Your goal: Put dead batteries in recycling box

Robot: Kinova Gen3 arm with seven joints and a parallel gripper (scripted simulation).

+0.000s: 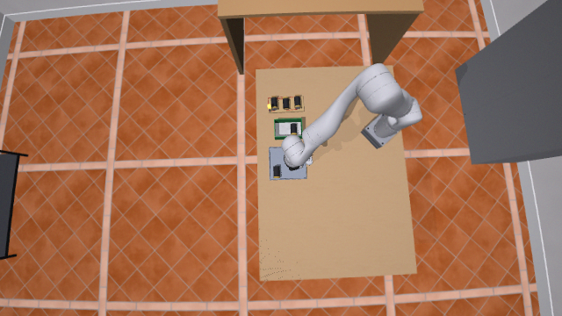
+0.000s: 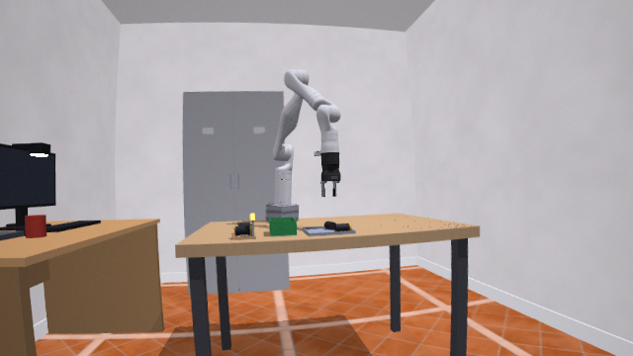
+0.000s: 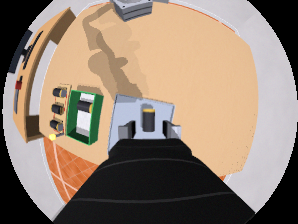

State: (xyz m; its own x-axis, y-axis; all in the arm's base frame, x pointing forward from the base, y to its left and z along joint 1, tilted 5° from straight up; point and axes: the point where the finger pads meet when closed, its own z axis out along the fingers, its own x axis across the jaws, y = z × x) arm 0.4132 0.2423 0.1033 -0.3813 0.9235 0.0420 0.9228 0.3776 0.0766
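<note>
My gripper [image 2: 329, 190] [image 1: 287, 163] is open and empty. It hangs high above the grey tray, which also shows in the side view [image 2: 328, 230]. One black battery [image 1: 277, 171] lies on the tray's left part. Another battery [image 3: 148, 117] shows in the wrist view on the tray, right in front of my fingers. The holder [image 1: 285, 104] carries three batteries, and its bulb [image 1: 269, 105] glows yellow [image 2: 252, 217]. The green recycling box [image 1: 288, 128] stands between holder and tray with one battery [image 1: 293, 128] inside.
The arm's base [image 1: 378, 133] is at the table's right side. A second desk [image 2: 74, 237] with a monitor and a red cup [image 2: 35, 225] stands to the left. A grey cabinet [image 2: 232, 163] is behind the table.
</note>
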